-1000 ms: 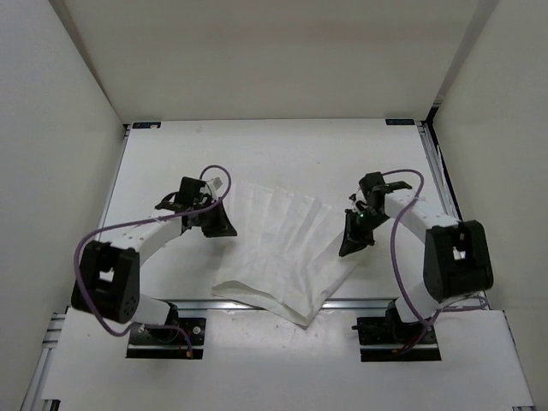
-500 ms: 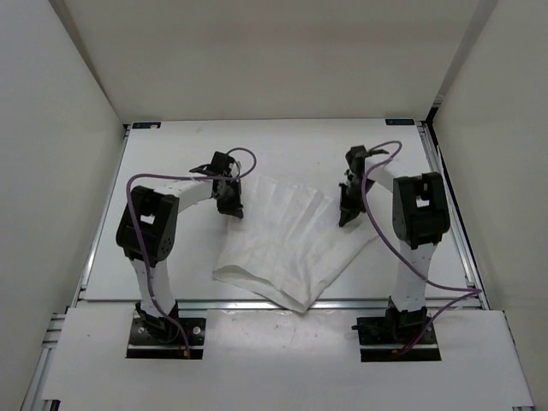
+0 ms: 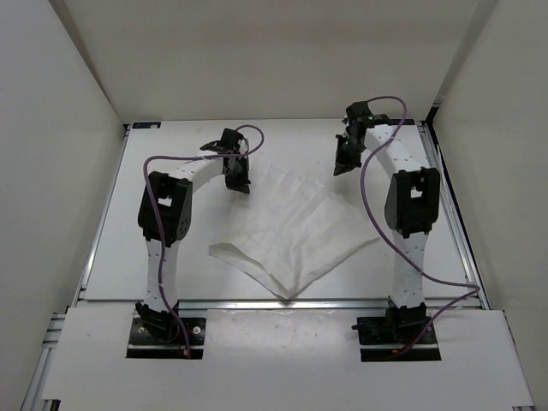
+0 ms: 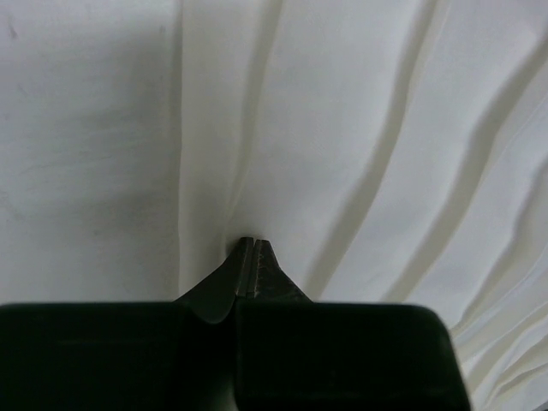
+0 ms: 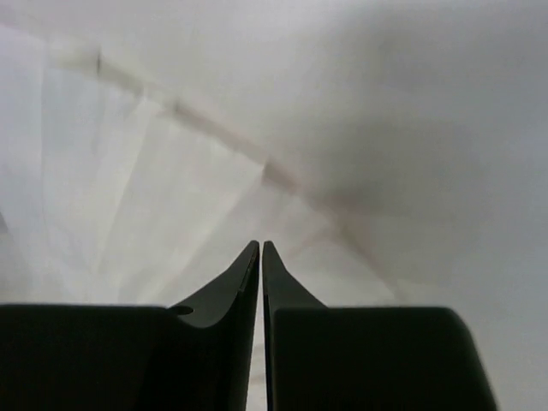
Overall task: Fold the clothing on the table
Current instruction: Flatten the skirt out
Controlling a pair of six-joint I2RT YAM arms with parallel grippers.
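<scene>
L gripper (image 3: 241, 183), jaws pressed tight together, pinches a ridge of the clothing (image 3: 291, 231); in the L wrist view creases fan out from its tips. It sits at the cloth's 11 o'clock corner. R gripper (image 3: 340, 166) is at approx. 1 o'clock of the cloth, jaws all but together w/ a hairline slit. Pleats run under the tips in the R wrist view, but can't tell if fabric is caught in the slit. The garment is white, thin and pleated, spread as a fan mid-table, w/ its narrow point at 6 o'clock near the front rail (image 3: 342, 301) and long parallel creases opening toward 12. The table (image 3: 171, 240) is flat white, w/ silver rails at the edges. Plain white walls (image 3: 257, 60) stand at 9, 12 and 3 o'clock.
</scene>
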